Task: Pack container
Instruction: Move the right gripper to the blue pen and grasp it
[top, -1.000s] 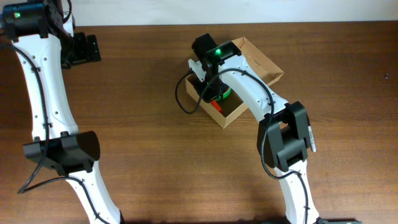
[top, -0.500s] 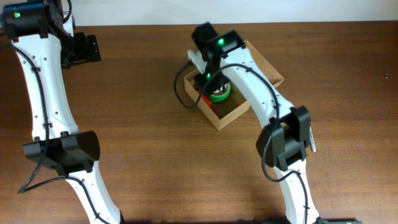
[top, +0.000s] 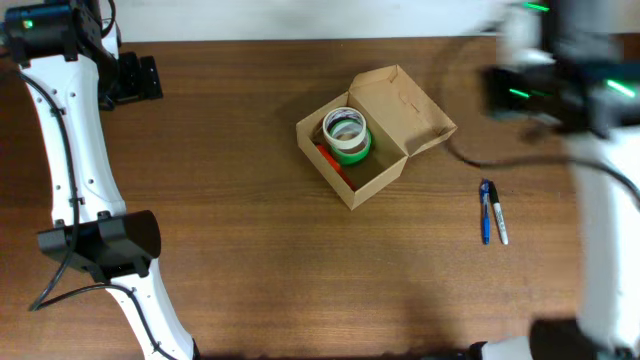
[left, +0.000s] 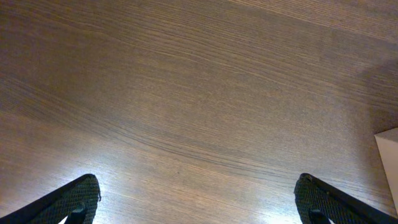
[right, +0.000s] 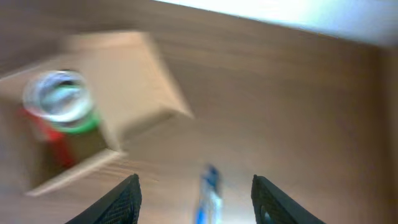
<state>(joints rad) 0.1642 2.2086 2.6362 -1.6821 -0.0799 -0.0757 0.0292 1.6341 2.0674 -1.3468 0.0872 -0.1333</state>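
Note:
The tan cardboard container (top: 381, 175) stands open at the table's middle, its flap lid (top: 412, 104) hinged back to the right. Inside lie a green tape roll (top: 357, 150) with a pale roll (top: 345, 127) on top, and a red item (top: 327, 158) beside them. My right gripper (right: 196, 180) is open and empty, blurred by motion, right of the container (right: 74, 168) and above a blue pen (right: 208, 190). My left gripper (top: 135, 78) is open and empty at the far left back, over bare wood (left: 198, 180).
A blue pen (top: 485, 224) and a black-and-silver pen (top: 498, 226) lie side by side on the table right of the container. The blurred right arm (top: 560, 90) hangs over the back right. The left arm's base (top: 100, 245) stands at the left.
My right gripper has lifted out of the container and swung far to the right, leaving the tape rolls inside. The two pens have come into view. The left arm has not moved.

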